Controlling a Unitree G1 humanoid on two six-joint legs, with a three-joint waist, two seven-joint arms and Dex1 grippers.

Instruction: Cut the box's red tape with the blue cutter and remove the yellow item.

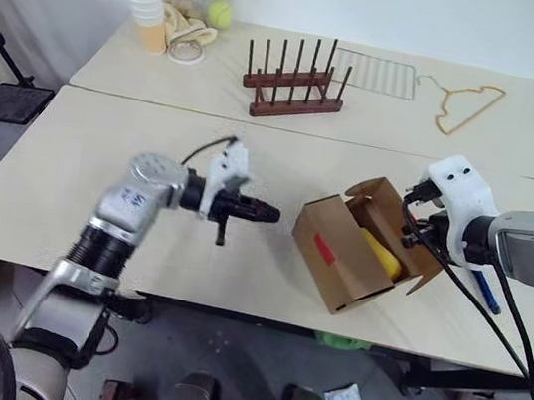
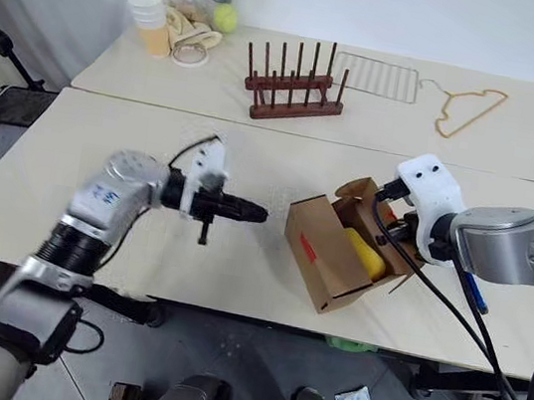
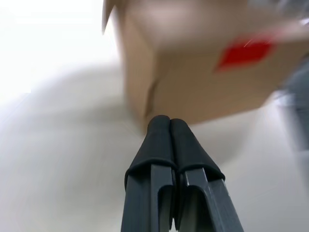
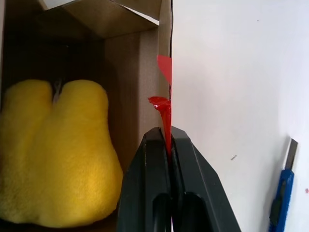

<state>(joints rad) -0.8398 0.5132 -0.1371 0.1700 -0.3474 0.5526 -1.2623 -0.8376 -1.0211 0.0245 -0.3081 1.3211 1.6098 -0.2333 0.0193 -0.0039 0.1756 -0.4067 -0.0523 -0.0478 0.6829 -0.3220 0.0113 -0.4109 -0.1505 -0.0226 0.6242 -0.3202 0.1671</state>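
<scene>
Both arms are built of silver-grey metal segments with black ribbed collars at the joints. The left arm's (image 1: 107, 226) rounded joint housing carries a small blue marking. Each wrist wears a white plastic block; the one on the right arm (image 1: 532, 245) has two dark round holes. Black cables loop from both wrists, the right one's hanging in long strands. The left gripper (image 3: 170, 126) and right gripper (image 4: 165, 135) each end in two matte black, round-tipped jaws.

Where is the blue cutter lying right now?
The blue cutter lies flat on the table, on the robot's right, just beyond the opened box and partly under the right arm.
</scene>
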